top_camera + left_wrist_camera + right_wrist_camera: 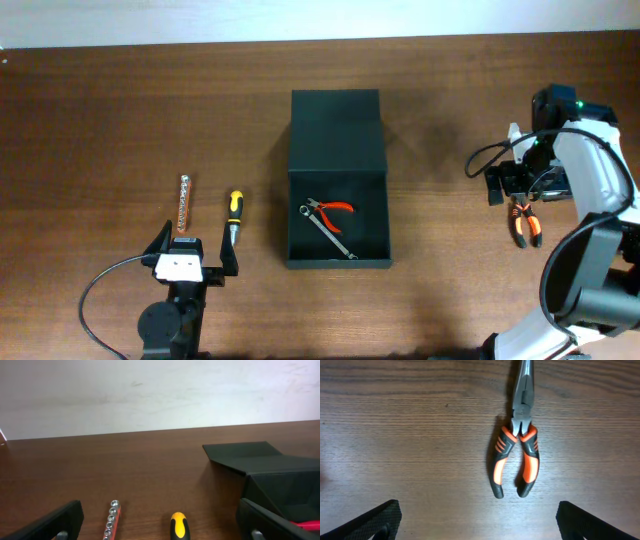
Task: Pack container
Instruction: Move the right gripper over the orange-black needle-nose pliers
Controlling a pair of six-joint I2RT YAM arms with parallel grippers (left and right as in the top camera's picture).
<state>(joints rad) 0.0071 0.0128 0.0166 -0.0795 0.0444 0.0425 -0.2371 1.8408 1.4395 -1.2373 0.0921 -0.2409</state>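
Note:
The black container (338,140) sits mid-table with its flap lid open toward the back; it also shows at the right of the left wrist view (280,477). Inside lie red-handled cutters (330,209) and a metal wrench (332,236). A yellow-and-black screwdriver (233,214) (179,526) and a red socket rail (185,204) (111,520) lie left of the container. Orange-and-black pliers (524,222) (517,455) lie at the right. My left gripper (193,255) is open and empty just in front of the screwdriver and rail. My right gripper (512,182) is open and empty above the pliers.
The brown wooden table (120,120) ends at a white wall at the back (150,395). A black cable (105,285) loops beside the left arm's base. A cable (485,158) also hangs off the right arm.

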